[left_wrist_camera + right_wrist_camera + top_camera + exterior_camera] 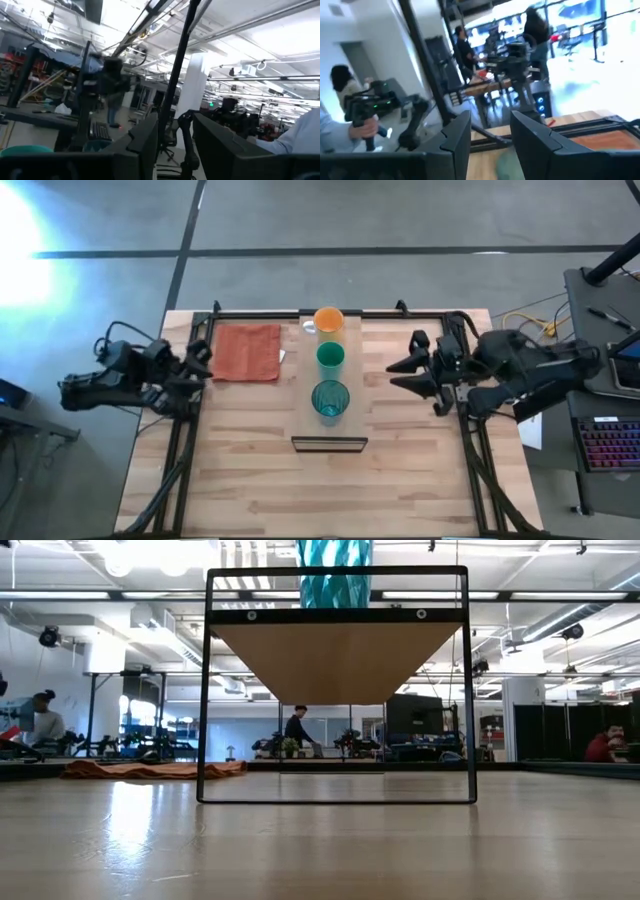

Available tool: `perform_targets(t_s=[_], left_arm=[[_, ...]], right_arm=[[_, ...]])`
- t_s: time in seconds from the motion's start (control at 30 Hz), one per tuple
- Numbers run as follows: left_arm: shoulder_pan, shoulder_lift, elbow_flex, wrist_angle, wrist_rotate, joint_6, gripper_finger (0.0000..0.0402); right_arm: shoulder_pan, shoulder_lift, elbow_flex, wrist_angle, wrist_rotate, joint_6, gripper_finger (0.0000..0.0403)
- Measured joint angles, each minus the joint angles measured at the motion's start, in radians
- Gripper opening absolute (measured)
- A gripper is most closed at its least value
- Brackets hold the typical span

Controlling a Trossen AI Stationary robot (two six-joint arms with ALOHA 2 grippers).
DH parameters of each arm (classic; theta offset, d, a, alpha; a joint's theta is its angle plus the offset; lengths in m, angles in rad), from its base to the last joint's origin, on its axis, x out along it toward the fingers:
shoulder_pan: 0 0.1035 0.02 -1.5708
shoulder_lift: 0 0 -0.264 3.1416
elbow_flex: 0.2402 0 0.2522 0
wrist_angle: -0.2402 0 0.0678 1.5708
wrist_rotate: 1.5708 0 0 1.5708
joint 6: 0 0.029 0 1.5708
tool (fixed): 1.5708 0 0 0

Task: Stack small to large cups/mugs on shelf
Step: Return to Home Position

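Note:
Three cups stand in a row on the light-wood shelf [303, 395] at the table's middle. The small orange cup [329, 320] is at the far end, the green cup [330, 357] in the middle, and the translucent teal tumbler [330, 400] nearest the shelf's dark front edge. The low view shows the shelf's underside [335, 660] with the tumbler [335, 575] on top. My left gripper [205, 363] is open and empty at the table's left edge. My right gripper [397, 375] is open and empty, right of the shelf, pointing at it. Both wrist views show parted fingers, the left's [175, 145] and the right's [491, 135].
An orange-red cloth [247, 352] lies flat left of the shelf, by my left gripper. Black frame rails [470, 430] run along the table's left, right and far sides. Bare wood lies in front of the shelf. A keyboard [610, 442] sits off the table's right; people show in the room behind.

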Motion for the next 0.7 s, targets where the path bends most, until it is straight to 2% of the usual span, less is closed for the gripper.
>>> perform_targets(t_s=[0.13, 0.27, 0.37, 0.5, 0.7], left_arm=[[0.003, -0.123, -0.068, -0.014, -0.046, 0.006, 0.0112], [0.003, -0.212, -0.206, -0.010, -0.125, 0.004, 0.0112], [0.003, -0.262, -0.326, 0.092, -0.132, -0.008, 0.0112], [0.003, -0.306, -0.438, 0.194, -0.136, -0.053, 0.0112], [0.011, -0.301, -0.441, 0.072, -0.152, -0.081, 0.0112]], right_arm=[[-0.017, -0.115, -0.253, 0.234, -0.013, -0.007, 0.0127], [-0.018, -0.186, -0.467, 0.425, -0.023, -0.029, 0.0125], [-0.019, -0.239, -0.600, 0.537, -0.017, -0.027, 0.0128], [-0.031, -0.328, -0.768, 0.604, -0.019, 0.045, 0.0130], [-0.063, -0.556, -0.910, 0.572, -0.016, 0.108, 0.0126]])
